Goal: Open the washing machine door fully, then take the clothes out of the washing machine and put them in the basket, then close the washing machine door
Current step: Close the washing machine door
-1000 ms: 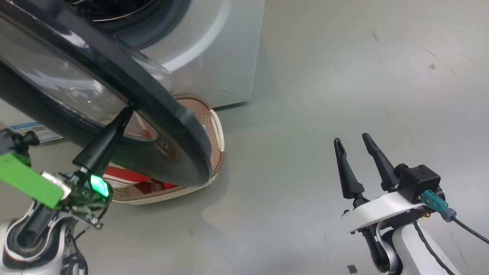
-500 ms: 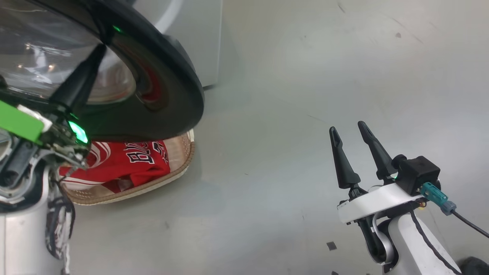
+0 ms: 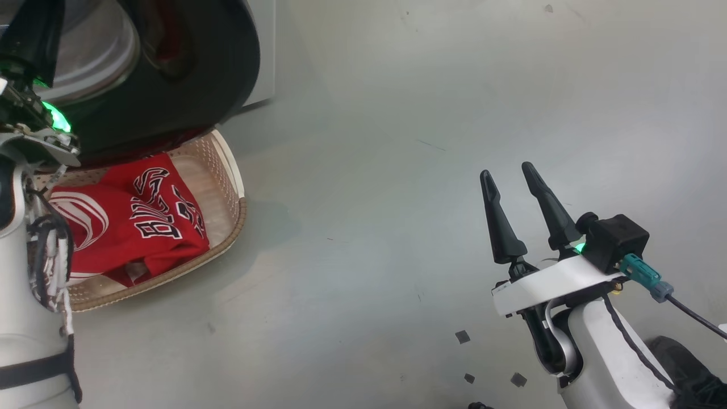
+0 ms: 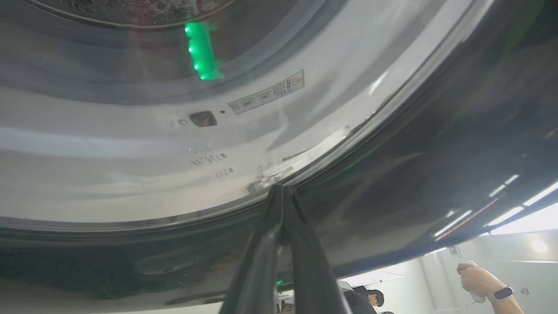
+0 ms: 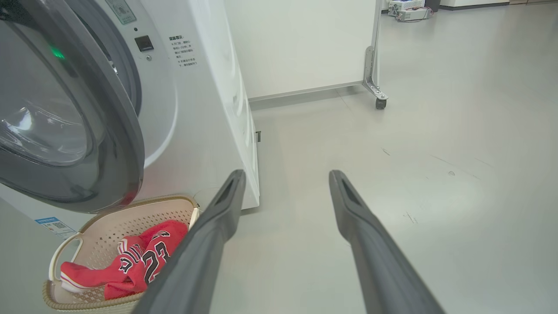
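Lying in the basket (image 3: 234,180) are the clothes (image 3: 130,227)

Setting: an indoor lab or test hall. Indicators:
- The washing machine (image 5: 209,87) stands free on a wide, smooth grey floor (image 5: 436,131).
- To its right and farther back, a white partition panel (image 5: 305,43) rides on a metal bracket with a castor (image 5: 380,104).
- Electronic equipment (image 5: 409,13) sits at the far edge of the floor.
- Small dark squares (image 3: 462,337) lie on the near floor.
- A person (image 4: 372,298) shows against plain white walls.
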{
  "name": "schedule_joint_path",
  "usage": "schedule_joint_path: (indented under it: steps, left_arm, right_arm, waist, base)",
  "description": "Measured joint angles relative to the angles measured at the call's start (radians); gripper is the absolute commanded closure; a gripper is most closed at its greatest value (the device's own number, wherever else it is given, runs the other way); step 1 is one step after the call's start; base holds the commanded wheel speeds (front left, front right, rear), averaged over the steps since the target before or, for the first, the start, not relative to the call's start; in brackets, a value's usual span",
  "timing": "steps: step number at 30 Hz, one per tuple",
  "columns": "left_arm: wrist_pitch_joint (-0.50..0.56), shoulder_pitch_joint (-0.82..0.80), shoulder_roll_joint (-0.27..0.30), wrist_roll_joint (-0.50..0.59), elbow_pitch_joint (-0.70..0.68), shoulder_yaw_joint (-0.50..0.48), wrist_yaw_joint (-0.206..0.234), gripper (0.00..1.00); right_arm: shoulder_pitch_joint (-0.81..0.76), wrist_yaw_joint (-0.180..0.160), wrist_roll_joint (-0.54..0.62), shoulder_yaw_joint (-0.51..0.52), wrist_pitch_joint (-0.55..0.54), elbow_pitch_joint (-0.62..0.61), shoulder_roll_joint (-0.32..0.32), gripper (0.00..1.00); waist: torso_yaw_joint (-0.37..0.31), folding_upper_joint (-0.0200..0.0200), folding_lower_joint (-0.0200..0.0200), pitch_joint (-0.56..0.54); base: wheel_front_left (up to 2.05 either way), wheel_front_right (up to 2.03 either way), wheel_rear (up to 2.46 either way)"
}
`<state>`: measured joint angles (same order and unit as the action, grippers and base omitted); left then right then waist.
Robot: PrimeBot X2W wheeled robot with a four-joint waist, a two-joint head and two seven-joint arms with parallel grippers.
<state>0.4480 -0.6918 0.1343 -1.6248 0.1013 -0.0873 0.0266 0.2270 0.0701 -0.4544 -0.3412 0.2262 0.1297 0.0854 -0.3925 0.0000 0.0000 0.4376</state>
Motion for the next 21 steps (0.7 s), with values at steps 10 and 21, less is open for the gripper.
schedule_joint_path:
  steps: [10, 21]
  left_arm:
    - [-0.078, -0.104, 0.003, 0.047, 0.103, -0.033, -0.021, 1.00]
    - [-0.119, -0.164, -0.009, 0.058, 0.199, -0.029, -0.070, 1.00]
  right_arm:
    - [0.013, 0.008, -0.016, 0.005, 0.010, 0.042, -0.012, 0.00]
    - [0.028, 0.011, -0.020, 0.016, 0.019, 0.067, -0.015, 0.00]
  waist:
    - [-0.063, 0.0000, 0.0000, 0.025]
    - [-0.066, 0.0000, 0.0000, 0.023]
  base:
    - [0.00, 0.00, 0.00]
    - [0.00, 0.00, 0.00]
